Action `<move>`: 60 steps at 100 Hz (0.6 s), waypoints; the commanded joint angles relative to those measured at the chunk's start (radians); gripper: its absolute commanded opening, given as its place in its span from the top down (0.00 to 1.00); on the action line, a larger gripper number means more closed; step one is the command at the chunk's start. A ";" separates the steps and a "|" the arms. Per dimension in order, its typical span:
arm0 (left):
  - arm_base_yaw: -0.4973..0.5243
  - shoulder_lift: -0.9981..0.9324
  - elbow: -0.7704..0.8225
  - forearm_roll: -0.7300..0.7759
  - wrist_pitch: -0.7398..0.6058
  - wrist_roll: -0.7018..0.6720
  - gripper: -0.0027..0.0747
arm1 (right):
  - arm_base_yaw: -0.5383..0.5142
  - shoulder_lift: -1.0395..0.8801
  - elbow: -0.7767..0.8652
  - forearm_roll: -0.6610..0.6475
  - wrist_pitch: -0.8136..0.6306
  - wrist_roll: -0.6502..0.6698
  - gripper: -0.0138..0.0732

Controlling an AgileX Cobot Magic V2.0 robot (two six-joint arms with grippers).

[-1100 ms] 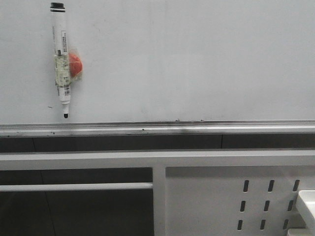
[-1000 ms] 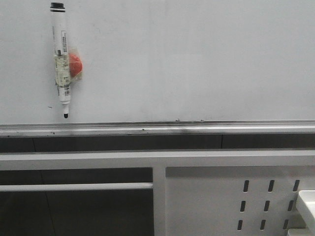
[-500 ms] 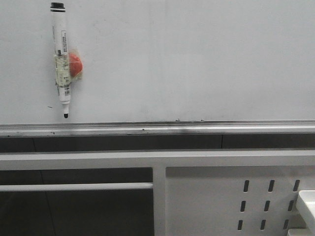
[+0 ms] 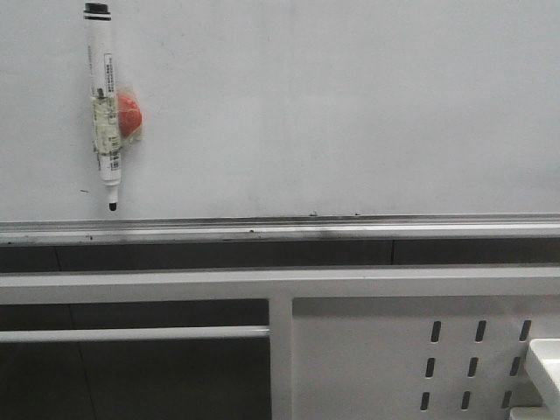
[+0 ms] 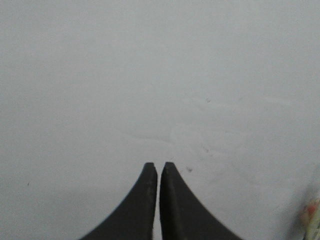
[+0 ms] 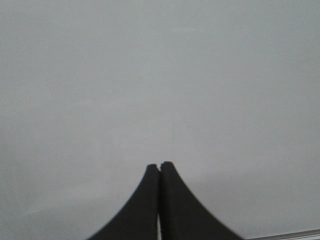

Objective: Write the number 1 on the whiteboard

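The whiteboard (image 4: 350, 105) fills the upper front view, glossy white, with a silver rail (image 4: 280, 229) along its lower edge. No black stroke of the number 1 shows on it. A white marker with a black cap (image 4: 103, 96) hangs upright at the board's upper left, tip down, taped to a red magnet (image 4: 129, 115). Neither gripper shows in the front view. My left gripper (image 5: 158, 166) is shut and empty, facing bare board (image 5: 150, 75). My right gripper (image 6: 159, 165) is shut and empty, also facing bare board (image 6: 150, 75).
Below the rail stands a white frame with a perforated metal panel (image 4: 367, 359) at the lower right. A white block (image 4: 544, 363) juts in at the right edge. A red and yellowish bit of the marker's tape (image 5: 312, 220) shows in the left wrist view. The rail's end (image 6: 290, 235) shows in the right wrist view.
The marker sits slightly further left and higher in the front view than before. Nothing else has visibly changed.
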 commanded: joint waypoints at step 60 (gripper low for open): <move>0.004 0.213 -0.332 -0.070 0.003 0.008 0.99 | -0.006 0.152 -0.285 -0.073 -0.006 0.004 0.92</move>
